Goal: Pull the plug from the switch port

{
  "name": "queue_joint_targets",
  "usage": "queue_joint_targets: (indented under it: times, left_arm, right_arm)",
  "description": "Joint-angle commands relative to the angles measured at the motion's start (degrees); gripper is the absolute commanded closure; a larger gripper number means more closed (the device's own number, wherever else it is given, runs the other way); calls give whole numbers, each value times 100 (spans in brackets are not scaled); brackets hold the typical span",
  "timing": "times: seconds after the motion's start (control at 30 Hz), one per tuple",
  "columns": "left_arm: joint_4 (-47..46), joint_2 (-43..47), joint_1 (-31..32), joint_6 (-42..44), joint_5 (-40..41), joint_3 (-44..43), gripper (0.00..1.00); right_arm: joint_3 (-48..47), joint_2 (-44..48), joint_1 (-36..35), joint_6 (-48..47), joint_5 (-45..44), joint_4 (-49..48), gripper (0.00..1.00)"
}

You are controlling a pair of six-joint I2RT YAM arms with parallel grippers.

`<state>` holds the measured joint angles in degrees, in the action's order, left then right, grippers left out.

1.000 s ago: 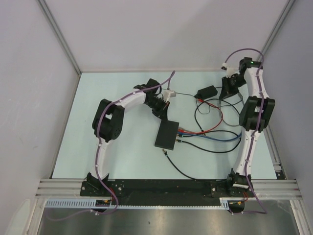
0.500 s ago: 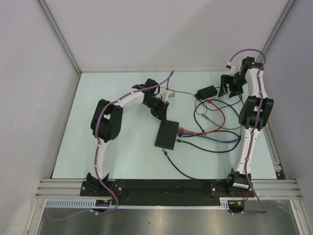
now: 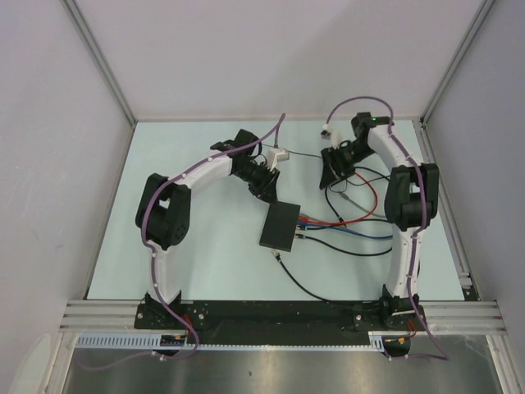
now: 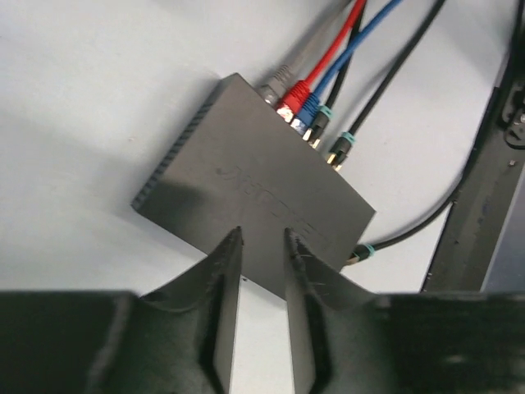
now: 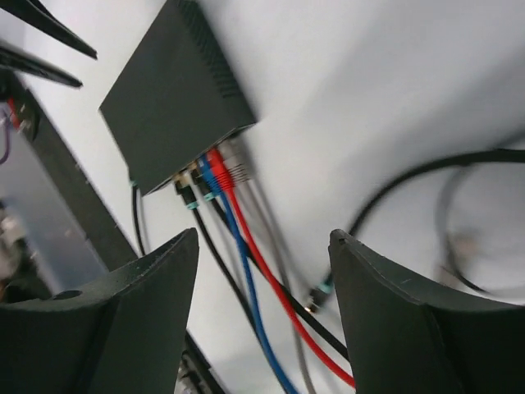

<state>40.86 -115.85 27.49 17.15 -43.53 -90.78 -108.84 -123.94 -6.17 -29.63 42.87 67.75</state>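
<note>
On the tabletop [image 3: 205, 263], the flat matte-black rectangular box [image 4: 254, 176] has its red plug [image 4: 293, 89] and neighbours seated, so your pull looks undone. The right end effector [image 5: 262, 238] gapes wide and the left end effector [image 4: 262, 234] is barely parted. Both are empty.

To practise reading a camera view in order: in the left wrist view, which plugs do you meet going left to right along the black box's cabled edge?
grey plug → red plug → blue plug → black teal-banded plug → second black teal-banded plug
</note>
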Motion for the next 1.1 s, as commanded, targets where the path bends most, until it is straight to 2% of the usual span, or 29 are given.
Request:
queue_joint_targets:
  times: [0.0, 0.03, 0.17, 0.4, 0.53, 0.67, 1.07]
  left_arm:
    - [97, 266, -33, 315, -498, 131, 78]
    - [228, 230, -24, 446, -586, 131, 85]
    - [273, 116, 29, 526, -613, 236, 96]
    - [449, 221, 38, 913, -394, 535, 95]
    - [624, -33, 38, 1001, -455, 518, 95]
    - [598, -279, 46, 992, -446, 448, 95]
    - [317, -684, 117, 562, 2, 439, 94]
  right_arm:
    - [450, -341, -164, -202, 520, 108, 32]
    - [477, -463, -208, -193, 529, 64, 32]
    - [504, -710, -376, 18, 318, -209, 32]
    - [600, -790, -402, 133, 160, -464, 34]
    - [601, -1053, -411, 45, 326, -289, 38]
    - [670, -1238, -463, -78, 546, -86, 42]
    - [838, -1536, -753, 405, 538, -552, 46]
